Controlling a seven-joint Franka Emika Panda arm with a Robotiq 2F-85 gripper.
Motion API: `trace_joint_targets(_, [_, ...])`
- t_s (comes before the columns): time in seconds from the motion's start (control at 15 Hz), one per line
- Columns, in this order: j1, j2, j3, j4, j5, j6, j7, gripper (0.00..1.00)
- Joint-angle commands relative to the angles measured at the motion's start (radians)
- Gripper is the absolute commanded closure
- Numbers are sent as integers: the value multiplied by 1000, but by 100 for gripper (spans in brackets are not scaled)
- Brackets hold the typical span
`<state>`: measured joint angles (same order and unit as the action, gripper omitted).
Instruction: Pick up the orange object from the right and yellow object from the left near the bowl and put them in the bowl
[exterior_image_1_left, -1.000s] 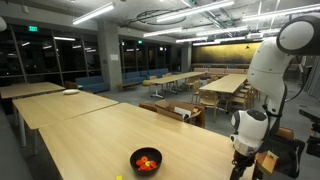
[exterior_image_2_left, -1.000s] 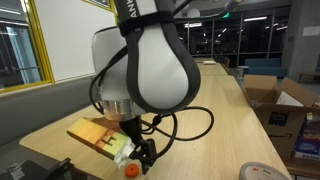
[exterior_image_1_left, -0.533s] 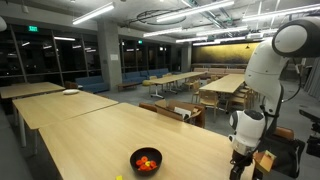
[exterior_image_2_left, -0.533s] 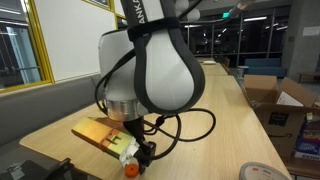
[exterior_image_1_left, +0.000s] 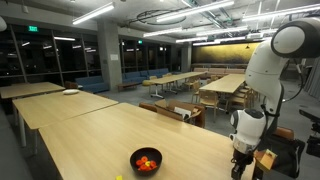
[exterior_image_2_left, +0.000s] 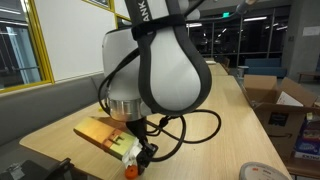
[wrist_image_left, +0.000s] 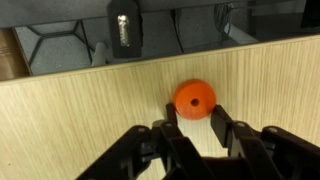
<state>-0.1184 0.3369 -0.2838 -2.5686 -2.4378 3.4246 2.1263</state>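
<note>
In the wrist view the orange object (wrist_image_left: 194, 99), a small round disc with a centre hole, lies on the wooden table. My gripper (wrist_image_left: 195, 110) is shut on it, one black fingertip against each side. An exterior view shows the orange object (exterior_image_2_left: 130, 170) under the gripper (exterior_image_2_left: 140, 160) near the table's end. The black bowl (exterior_image_1_left: 146, 160) holds red and orange pieces and stands well apart from the gripper (exterior_image_1_left: 240, 160). A tiny yellow object (exterior_image_1_left: 117, 177) lies by the bowl at the frame's bottom edge.
A yellow-orange block (exterior_image_2_left: 100, 135) is fixed to the gripper. Cardboard boxes (exterior_image_2_left: 275, 105) stand off the table's side and a grey roll (exterior_image_2_left: 258, 172) sits at the bottom edge. A white plate (exterior_image_1_left: 70, 91) rests on a far table.
The fingers have closed in onto the orange object. The arm has shifted only slightly.
</note>
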Motion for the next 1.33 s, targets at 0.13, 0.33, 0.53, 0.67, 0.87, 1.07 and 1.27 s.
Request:
trace_joint_targets(0.13, [149, -52, -106, 46, -52, 73, 78, 76])
trace_joint_targets(0.33, [306, -36, -180, 124, -64, 100, 181, 76])
trace_joint_targets(0.53, [480, -1, -255, 247, -71, 135, 315, 76])
trace_joint_targets(0.67, [582, 24, -304, 339, -78, 162, 394, 76])
trace_joint_targets(0.87, [712, 67, -384, 494, -102, 222, 504, 76])
trace_joint_targets(1.07, [783, 117, -428, 650, -105, 293, 570, 76])
trace_joint_targets(1.27, [792, 166, -425, 786, -71, 352, 584, 76])
